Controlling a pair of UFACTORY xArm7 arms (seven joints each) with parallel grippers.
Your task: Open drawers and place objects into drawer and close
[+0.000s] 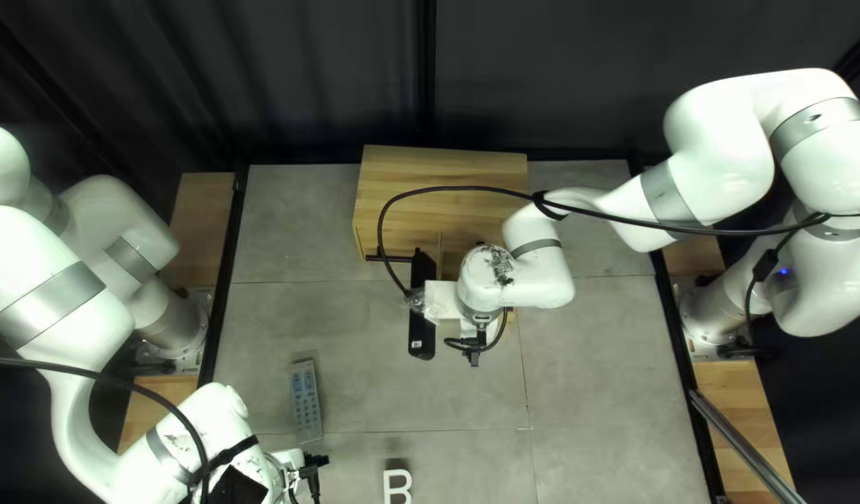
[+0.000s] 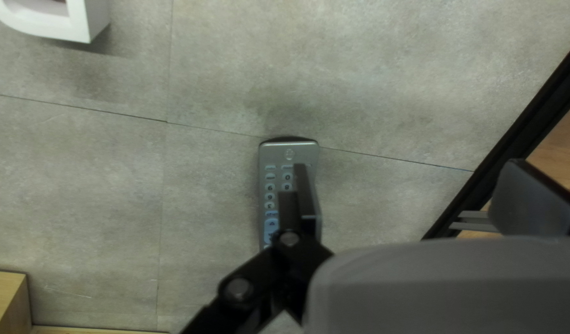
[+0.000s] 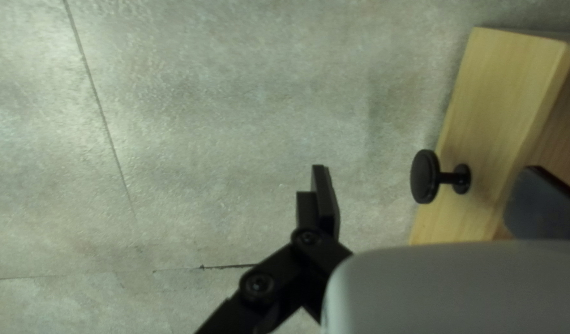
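Only the right wrist cam catches the drawer's point(image 3: 498, 105) one round knob point(image 3: 424, 177). Left gripper point(image 1: 286, 461) and right gripper point(image 1: 444, 300) are both open; one remote point(image 1: 307, 401), one letter B point(image 1: 389, 487) sit off from the drawer.

Near the top centre of the top left view, you have a yellow-brown wooden drawer cabinet point(image 1: 439, 177) streaked with fine grain; its round knob point(image 3: 424, 176) is black. Your mottled grey worktop point(image 1: 588, 373) is crossed by thin dark seams. Lower left of centre, the slim remote control point(image 1: 305, 397) is grey with bluish keys; the block letter B point(image 1: 389, 485) at the bottom is white.
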